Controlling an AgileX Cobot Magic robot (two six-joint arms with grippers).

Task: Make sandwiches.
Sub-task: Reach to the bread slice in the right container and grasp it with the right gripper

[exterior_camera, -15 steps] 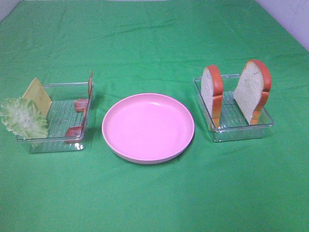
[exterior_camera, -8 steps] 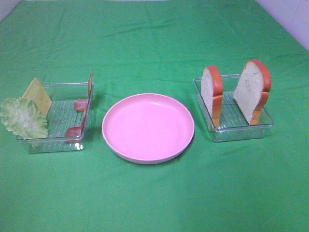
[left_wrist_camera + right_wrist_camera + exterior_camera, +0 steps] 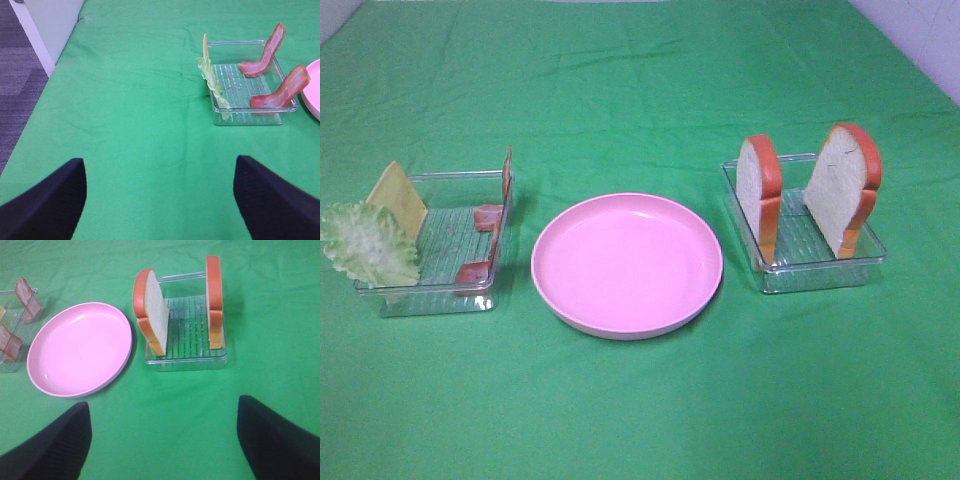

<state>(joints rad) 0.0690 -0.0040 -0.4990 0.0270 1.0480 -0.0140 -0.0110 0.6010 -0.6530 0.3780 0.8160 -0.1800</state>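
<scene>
right claw [image 3: 162,407]: wide open, empty | bread slices [image 3: 157,315] upright in clear tray [image 3: 187,362] ahead of it, well apart; pink plate [image 3: 80,347] beside that tray, bare | left claw [image 3: 159,167]: wide open, empty; bacon strips [image 3: 280,90] and lettuce leaf [image 3: 210,80] in ingredient tray [image 3: 245,116] ahead, well apart | risk: an off-centre nudge likely tips an upright slice or slides its tray across the desk

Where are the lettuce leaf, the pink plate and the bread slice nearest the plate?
lettuce leaf [image 3: 368,245]: exterior high view, middle of the leaf.
pink plate [image 3: 625,262]: exterior high view, bare middle of its floor.
bread slice nearest the plate [image 3: 751,195]: exterior high view, its white face.
</scene>
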